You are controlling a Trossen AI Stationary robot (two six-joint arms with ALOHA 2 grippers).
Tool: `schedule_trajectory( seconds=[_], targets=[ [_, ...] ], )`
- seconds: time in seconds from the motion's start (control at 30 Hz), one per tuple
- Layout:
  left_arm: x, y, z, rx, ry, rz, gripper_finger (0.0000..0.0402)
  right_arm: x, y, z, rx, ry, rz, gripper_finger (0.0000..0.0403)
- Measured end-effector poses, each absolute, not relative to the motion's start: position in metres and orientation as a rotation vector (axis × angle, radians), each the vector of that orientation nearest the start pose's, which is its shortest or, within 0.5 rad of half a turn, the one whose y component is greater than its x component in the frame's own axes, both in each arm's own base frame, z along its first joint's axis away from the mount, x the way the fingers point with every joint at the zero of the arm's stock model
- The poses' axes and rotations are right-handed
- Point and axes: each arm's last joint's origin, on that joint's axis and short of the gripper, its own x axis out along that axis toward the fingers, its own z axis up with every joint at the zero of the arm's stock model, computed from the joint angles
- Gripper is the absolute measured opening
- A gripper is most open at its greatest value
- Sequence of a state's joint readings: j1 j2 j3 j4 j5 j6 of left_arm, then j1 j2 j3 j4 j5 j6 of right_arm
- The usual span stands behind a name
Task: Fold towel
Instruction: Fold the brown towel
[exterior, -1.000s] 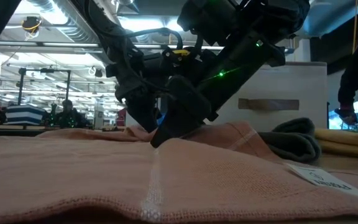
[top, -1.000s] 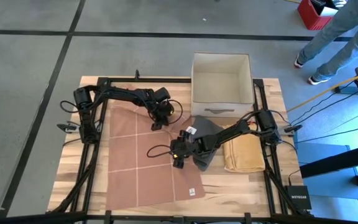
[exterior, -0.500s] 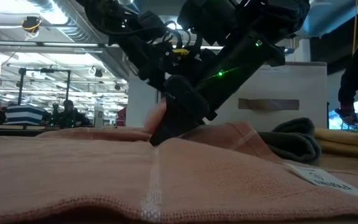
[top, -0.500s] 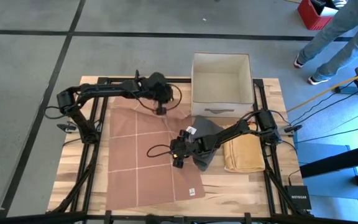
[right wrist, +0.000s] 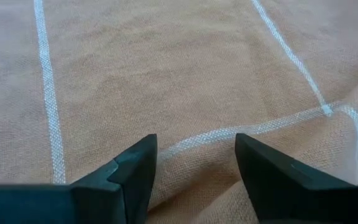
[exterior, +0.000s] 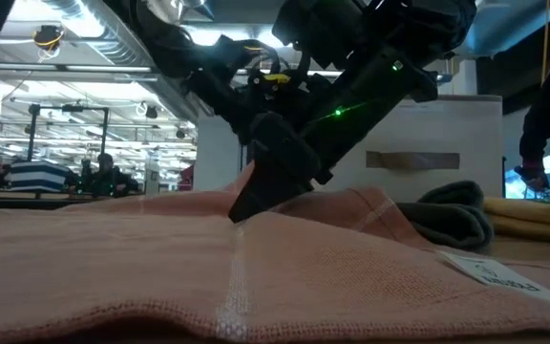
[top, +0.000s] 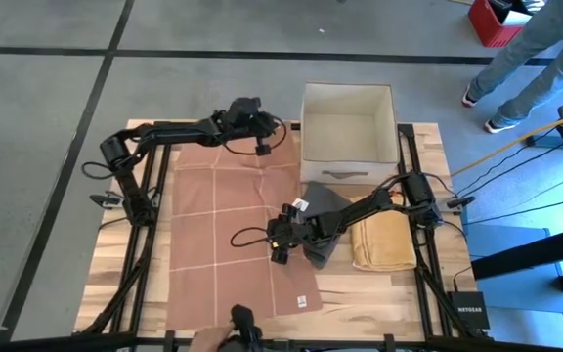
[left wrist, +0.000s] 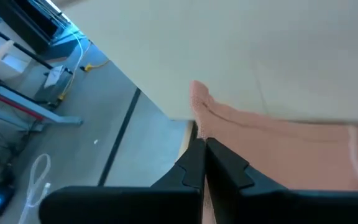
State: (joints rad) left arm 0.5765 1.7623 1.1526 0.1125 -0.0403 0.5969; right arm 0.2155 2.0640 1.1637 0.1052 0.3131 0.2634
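A pinkish-brown towel (top: 228, 230) with thin white lines lies spread on the wooden table, and its far right corner is raised off the tabletop. My left gripper (top: 262, 149) is shut on that corner, close to the white box (top: 350, 127). My right gripper (top: 278, 244) stands open over the towel's right half, arm slanting down; in the right wrist view (right wrist: 194, 158) a low wrinkle runs between its fingers. A white label (top: 304, 300) sits at the towel's near right corner. My left gripper pinches the towel's far right corner (left wrist: 199, 106) between its two fingers; a small tip of cloth sticks out past them. The corner is lifted off the table, and the towel runs down from it to the tabletop. My right gripper's open fingertips (exterior: 242, 212) rest on the towel's upper side (right wrist: 191, 140), coming slanting down from the table's right. The cloth under them is wrinkled and slightly raised.
A grey cloth (top: 325, 205) and a folded yellow towel (top: 384, 240) lie right of the towel. The white box stands at the far edge. A person's legs (top: 526, 59) show beyond the table's far right. Something dark (top: 240, 328) is at the near edge.
My left gripper has risen and gone toward the far edge and the white box, tipping up toward level, still shut on the towel's corner. That corner, earlier folded in over the towel, is now drawn out to the far right; the rest stays mostly flat.
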Motion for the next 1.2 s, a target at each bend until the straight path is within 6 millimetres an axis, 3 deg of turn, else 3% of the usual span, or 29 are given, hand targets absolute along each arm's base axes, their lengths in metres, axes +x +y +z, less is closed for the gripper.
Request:
schedule_trajectory(
  seconds=[0.13,0.3,0.4,0.5,0.67,0.8,0.97,1.2],
  targets=[
    [0.329,0.223,0.219,0.5,0.696,0.495,0.0035,0.403,0.079,0.113,0.043,0.748,-0.191,0.0221],
    [0.326,0.221,0.234,0.494,0.767,0.706,0.0117,0.403,0.079,0.114,0.046,0.748,-0.185,0.0221],
    [0.322,0.195,0.262,0.429,0.79,0.686,0.0153,0.403,0.079,0.113,0.047,0.75,-0.184,0.0221],
    [0.309,0.157,0.283,0.308,0.808,0.54,0.0171,0.403,0.079,0.113,0.047,0.751,-0.183,0.0221],
    [0.276,0.09,0.295,0.025,0.902,0.23,0.0172,0.404,0.08,0.114,0.053,0.75,-0.171,0.0221],
    [0.249,0.034,0.267,-0.102,1.041,0.114,0.0162,0.408,0.082,0.119,0.071,0.773,-0.123,0.0221],
    [0.211,-0.025,0.226,-0.23,1.137,0.097,0.0152,0.414,0.092,0.135,0.109,0.84,-0.044,0.0221],
    [0.178,-0.09,0.184,-0.365,1.154,0.045,0.0136,0.411,0.138,0.153,0.07,0.842,0.159,0.0221]
  ],
)
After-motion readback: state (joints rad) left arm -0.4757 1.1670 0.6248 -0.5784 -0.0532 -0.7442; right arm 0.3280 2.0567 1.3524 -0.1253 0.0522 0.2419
